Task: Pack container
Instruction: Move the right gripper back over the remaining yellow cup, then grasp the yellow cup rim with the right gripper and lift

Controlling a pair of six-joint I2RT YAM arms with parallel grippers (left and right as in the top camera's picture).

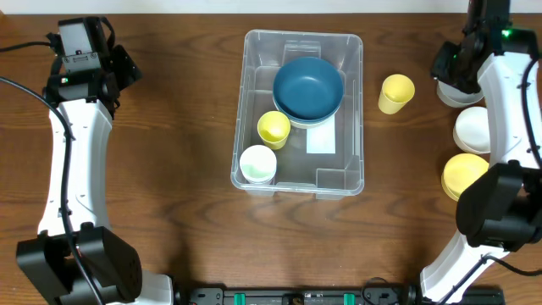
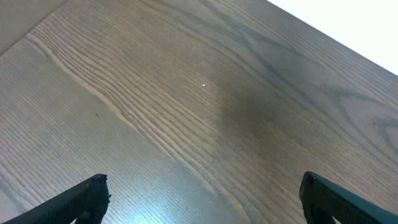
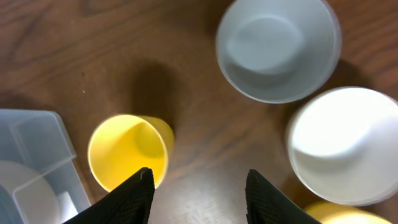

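container: parked mid-desk between the 2 arms, so either one can reach it
inside it, near end: a pale cup, then a small yellow cup, both tucked along the container's left wall. My guess is that's to keep the floor free
inside it, far end: blue bowl sitting upright, covering part of the white label
just right of the container: a loose yellow cup, upright, not packed yet
further right of it: 3 bowls well apart from the container, yellow, white and a greyish one, waiting their turn
right hand: fingers spread, nothing between them, hovering between the loose cup and the bowls. Looks like it's picking its next grab
left hand: far left of the container, spread wide and empty over bare desk, probably just out of the way
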